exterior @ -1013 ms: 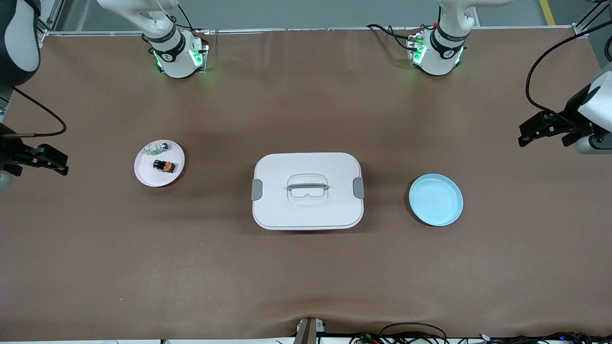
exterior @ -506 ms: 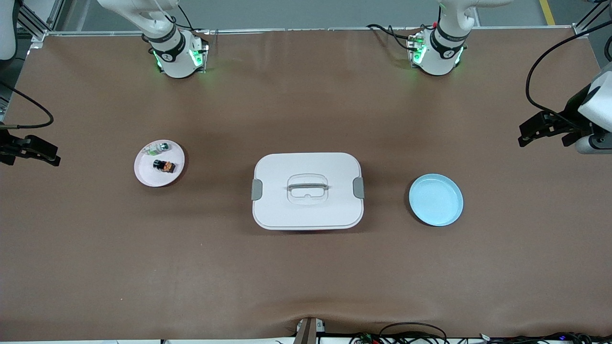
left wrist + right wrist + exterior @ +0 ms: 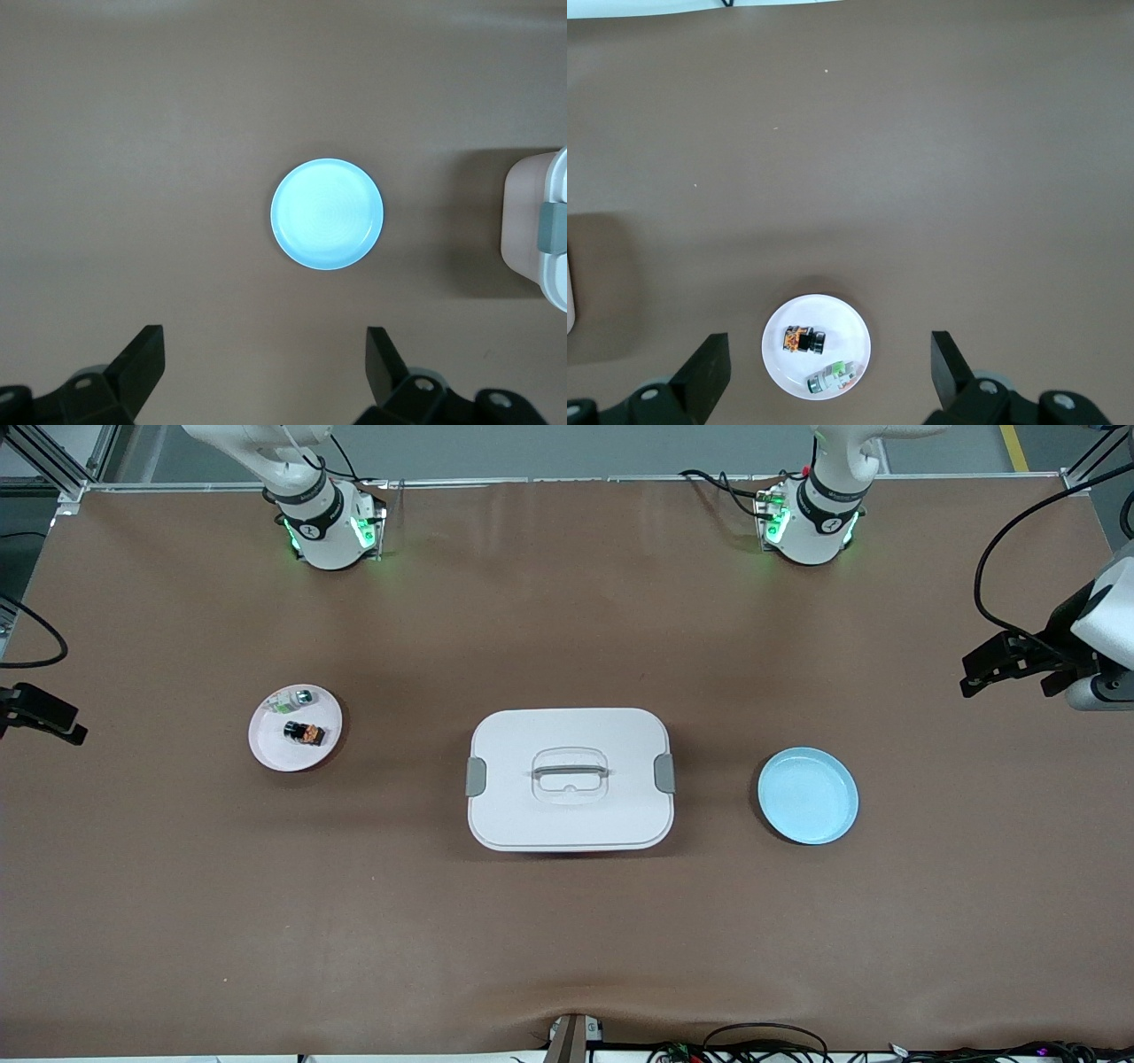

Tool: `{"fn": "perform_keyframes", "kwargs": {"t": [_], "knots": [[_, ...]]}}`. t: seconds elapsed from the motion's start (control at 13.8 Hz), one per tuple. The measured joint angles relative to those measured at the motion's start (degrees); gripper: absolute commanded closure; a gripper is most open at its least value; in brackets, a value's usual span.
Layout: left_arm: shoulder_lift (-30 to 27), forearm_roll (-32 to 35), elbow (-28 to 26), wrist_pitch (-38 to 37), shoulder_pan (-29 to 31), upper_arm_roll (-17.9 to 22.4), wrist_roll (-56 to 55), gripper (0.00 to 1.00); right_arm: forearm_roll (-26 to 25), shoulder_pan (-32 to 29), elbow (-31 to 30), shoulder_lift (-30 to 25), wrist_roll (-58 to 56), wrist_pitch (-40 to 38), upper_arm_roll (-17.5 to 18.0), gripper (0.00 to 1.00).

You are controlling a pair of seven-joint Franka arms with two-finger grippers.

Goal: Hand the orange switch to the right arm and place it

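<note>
The orange switch (image 3: 306, 733) lies on its side on a small white plate (image 3: 273, 750) toward the right arm's end of the table. The right wrist view shows the switch (image 3: 802, 339) on that plate (image 3: 843, 329) well below the camera. My right gripper (image 3: 42, 715) hangs high over the table's edge at the right arm's end; the right gripper (image 3: 828, 347) is open and holds nothing. My left gripper (image 3: 971, 675) waits high over the left arm's end of the table; the left gripper (image 3: 264, 341) is open and holds nothing.
A white-green-silver component (image 3: 292, 700) shares the white plate with the switch, farther from the front camera. A white lidded box (image 3: 570, 815) with a handle stands mid-table. A light blue plate (image 3: 807, 795) sits beside it toward the left arm's end, and the blue plate (image 3: 327, 213) shows below the left wrist.
The right arm has drawn back toward its end of the table, so most of it has left the front view. The left arm and everything on the table have stayed put.
</note>
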Motion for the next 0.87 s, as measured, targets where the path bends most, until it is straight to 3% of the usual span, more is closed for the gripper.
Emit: {"fn": "perform_keyframes", "kwargs": {"t": [0.65, 0.87], "knots": [[0.0, 0.0, 0.0, 0.0, 0.0, 0.0, 0.0, 0.0, 0.3, -0.1, 1.2, -0.7, 0.0, -1.2, 0.6, 0.0], [0.0, 0.0, 0.0, -1.0, 0.0, 0.0, 0.0, 0.0, 0.4, 0.1, 1.3, -1.2, 0.8, -5.3, 0.8, 0.0]]}}
